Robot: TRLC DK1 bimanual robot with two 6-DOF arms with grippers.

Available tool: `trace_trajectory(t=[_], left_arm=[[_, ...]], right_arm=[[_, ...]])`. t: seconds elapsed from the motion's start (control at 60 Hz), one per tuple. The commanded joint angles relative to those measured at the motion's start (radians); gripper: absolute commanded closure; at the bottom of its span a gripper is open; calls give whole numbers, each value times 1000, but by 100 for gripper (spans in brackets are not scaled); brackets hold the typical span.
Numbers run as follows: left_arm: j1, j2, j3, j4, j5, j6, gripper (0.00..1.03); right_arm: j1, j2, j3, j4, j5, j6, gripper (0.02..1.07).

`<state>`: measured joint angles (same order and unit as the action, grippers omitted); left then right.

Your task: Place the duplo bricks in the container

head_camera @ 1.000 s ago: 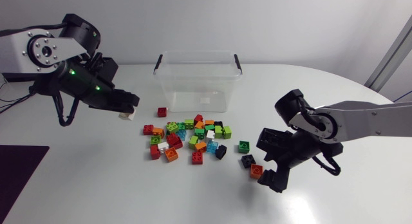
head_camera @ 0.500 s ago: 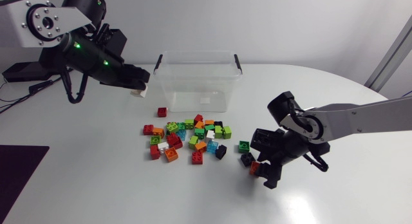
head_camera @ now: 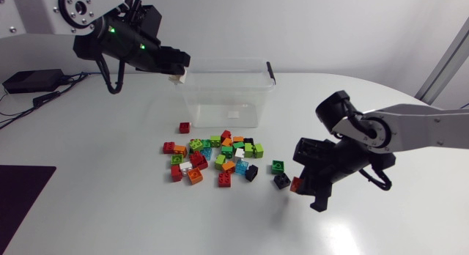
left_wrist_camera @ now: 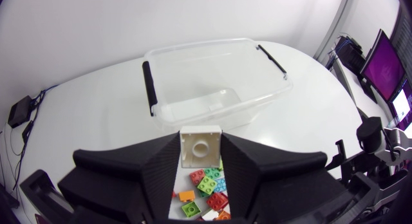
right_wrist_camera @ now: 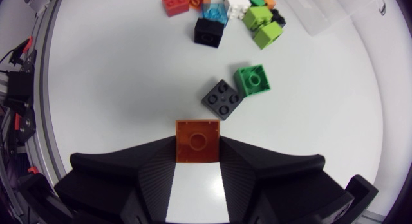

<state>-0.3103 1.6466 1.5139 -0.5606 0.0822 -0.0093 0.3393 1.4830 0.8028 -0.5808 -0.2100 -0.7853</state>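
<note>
My left end effector [head_camera: 178,70] is clamped on a white brick [left_wrist_camera: 200,145] and holds it at the left rim of the clear container [head_camera: 220,101]. My right end effector [right_wrist_camera: 197,147] grips an orange brick [right_wrist_camera: 197,140] over the counter [head_camera: 110,204], near a dark grey brick [right_wrist_camera: 221,98] and a green brick [right_wrist_camera: 252,79]. The other bricks [head_camera: 212,156] lie heaped in front of the container. A pale label [head_camera: 233,113] on the container's floor is too small to read.

White table [head_camera: 110,211] under bricks [head_camera: 198,161], container [head_camera: 227,101]
</note>
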Motion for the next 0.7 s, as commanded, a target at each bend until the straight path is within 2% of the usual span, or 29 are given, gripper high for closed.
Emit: trace_trajectory(t=[0.0,0.183,0.55,0.633,0.683], left_arm=[[-6,61,62,22,11,-37,81],[-6,142,120,76,11,-46,81],[-9,272,206,211,10,-52,79],[-12,302,223,251,5,-52,75],[-12,321,233,274,-1,-52,63]], right_arm=[[-2,-47,58,-36,-6,17,70],[23,-79,124,-77,-22,74,70],[46,-73,263,-37,-49,202,69],[50,-61,297,-24,-51,225,70],[55,-52,315,-8,-51,242,70]])
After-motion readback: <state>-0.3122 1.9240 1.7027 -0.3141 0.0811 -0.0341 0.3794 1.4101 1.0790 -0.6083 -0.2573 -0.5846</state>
